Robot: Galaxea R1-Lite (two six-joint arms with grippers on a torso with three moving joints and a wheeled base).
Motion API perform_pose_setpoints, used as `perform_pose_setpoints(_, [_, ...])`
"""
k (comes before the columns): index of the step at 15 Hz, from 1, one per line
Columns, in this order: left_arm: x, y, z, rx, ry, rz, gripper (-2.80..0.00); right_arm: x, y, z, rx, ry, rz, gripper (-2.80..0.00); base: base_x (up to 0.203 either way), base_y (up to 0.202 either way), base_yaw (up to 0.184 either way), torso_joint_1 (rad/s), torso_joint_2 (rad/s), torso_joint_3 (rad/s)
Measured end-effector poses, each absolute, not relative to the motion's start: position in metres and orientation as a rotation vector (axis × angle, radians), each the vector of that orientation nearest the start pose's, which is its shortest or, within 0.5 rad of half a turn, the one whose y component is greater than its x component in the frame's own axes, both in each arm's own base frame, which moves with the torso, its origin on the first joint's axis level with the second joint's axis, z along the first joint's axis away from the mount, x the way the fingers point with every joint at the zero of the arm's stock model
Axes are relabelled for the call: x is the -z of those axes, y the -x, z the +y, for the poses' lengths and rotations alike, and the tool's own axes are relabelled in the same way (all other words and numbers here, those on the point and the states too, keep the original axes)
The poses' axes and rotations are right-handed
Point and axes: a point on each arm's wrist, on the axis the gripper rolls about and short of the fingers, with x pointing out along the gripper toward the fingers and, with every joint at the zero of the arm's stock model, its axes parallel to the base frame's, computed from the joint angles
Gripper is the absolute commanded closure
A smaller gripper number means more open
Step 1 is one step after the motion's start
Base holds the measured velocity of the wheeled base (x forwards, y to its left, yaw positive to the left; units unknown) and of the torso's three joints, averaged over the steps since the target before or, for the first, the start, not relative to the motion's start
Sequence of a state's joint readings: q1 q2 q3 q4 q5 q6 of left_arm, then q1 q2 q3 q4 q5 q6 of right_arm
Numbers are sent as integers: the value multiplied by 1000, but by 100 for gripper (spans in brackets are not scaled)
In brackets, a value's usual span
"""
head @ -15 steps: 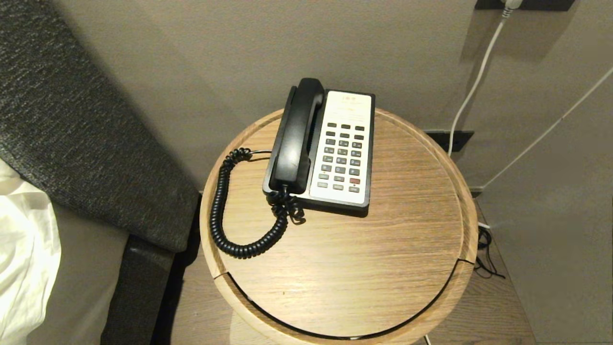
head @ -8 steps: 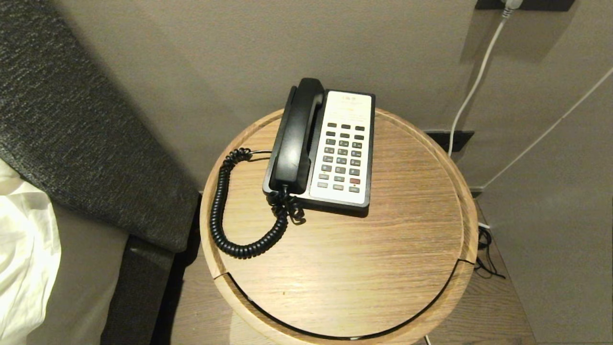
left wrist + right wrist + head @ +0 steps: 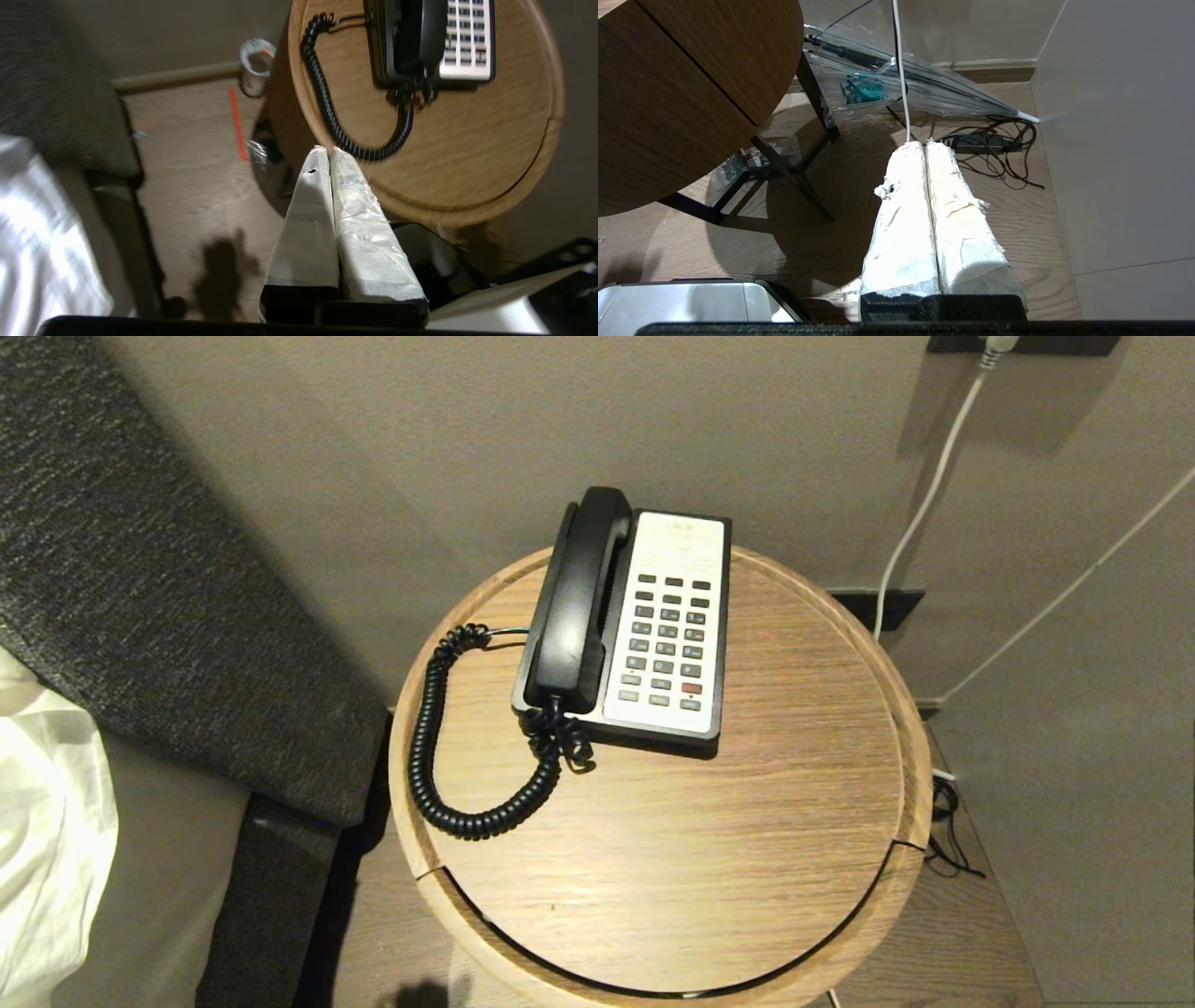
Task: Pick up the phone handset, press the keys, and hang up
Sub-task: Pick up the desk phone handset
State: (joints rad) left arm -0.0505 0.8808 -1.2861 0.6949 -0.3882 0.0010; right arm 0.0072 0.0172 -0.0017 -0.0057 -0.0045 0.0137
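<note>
Neither gripper showed in the head view, so each arm's place had to be read from its own wrist camera. Nearest, the left gripper point(image 3: 329, 150) hung with its taped fingers pressed together on nothing, at the near edge of the round wooden table point(image 3: 490, 154) and short of the coiled cord point(image 3: 327, 107) looped on the top. The right gripper point(image 3: 924, 143), likewise closed and empty, hung well above the floor near the table's side, so the left arm looked the better placed for the pickup. Farther on, the phone handset point(image 3: 577, 607) lay in its cradle along the left side of the phone base point(image 3: 667, 635), its long axis running away from the robot toward the wall, cord end nearest. From the left gripper it lay ahead, across the table, well apart. In the left wrist view the handset's far end was cut off by the frame, and the keys point(image 3: 667, 639) were too small to read.
</note>
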Motion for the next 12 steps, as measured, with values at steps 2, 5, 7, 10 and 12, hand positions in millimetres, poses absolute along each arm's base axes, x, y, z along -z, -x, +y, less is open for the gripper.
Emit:
perform_pose_setpoints(2, [-364, -86, -20, 490, 90, 370, 0, -77, 22, 0, -2, -13, 10, 0, 0, 0, 0, 0, 0, 0])
perform_pose_setpoints(5, [-374, -148, -62, 562, 144, 492, 0, -77, 22, 0, -2, -13, 10, 0, 0, 0, 0, 0, 0, 0])
perform_pose_setpoints(7, [-371, -177, -97, 534, 105, 530, 0, -77, 22, 0, -3, -14, 10, 0, 0, 0, 0, 0, 0, 0])
perform_pose_setpoints(10, [-371, -197, -139, 490, -21, 499, -280, -77, 22, 0, -2, -14, 10, 0, 0, 0, 0, 0, 0, 0])
perform_pose_setpoints(12, [-370, -203, -162, 446, -69, 474, -280, -77, 22, 0, -2, -13, 10, 0, 0, 0, 0, 0, 0, 0])
